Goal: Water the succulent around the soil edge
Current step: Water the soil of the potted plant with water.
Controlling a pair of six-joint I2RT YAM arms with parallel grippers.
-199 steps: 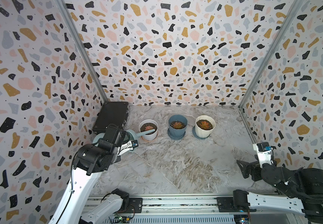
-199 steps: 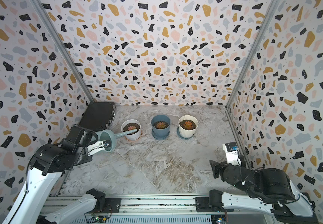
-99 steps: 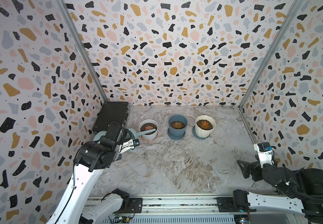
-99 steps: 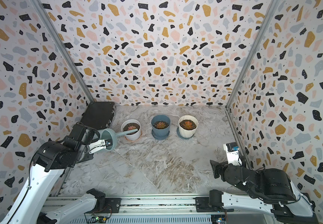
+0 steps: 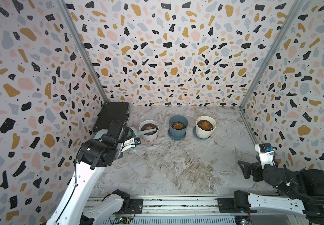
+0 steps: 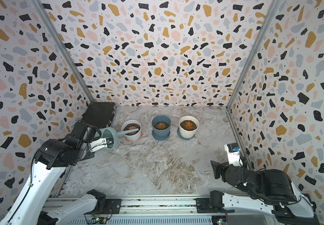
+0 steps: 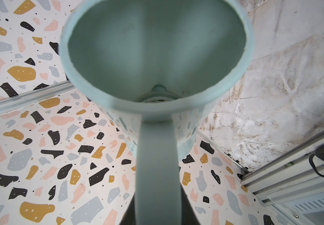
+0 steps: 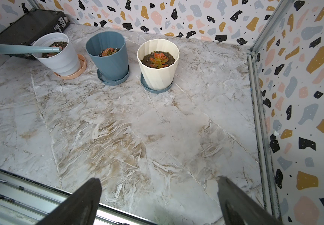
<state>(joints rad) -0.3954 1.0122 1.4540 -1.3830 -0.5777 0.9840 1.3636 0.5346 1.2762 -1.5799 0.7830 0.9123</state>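
- One succulent sits in the white pot, leftmost of three pots on the marble table.
- Watering can spout reaches over that pot's soil.
- Left gripper is clamped on the can's handle.
- Right gripper hangs wide apart, holding nothing, well away from the pots.

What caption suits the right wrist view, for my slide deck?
Watering can spout reaches over the white pot; blue pot and cream pot wait alongside.
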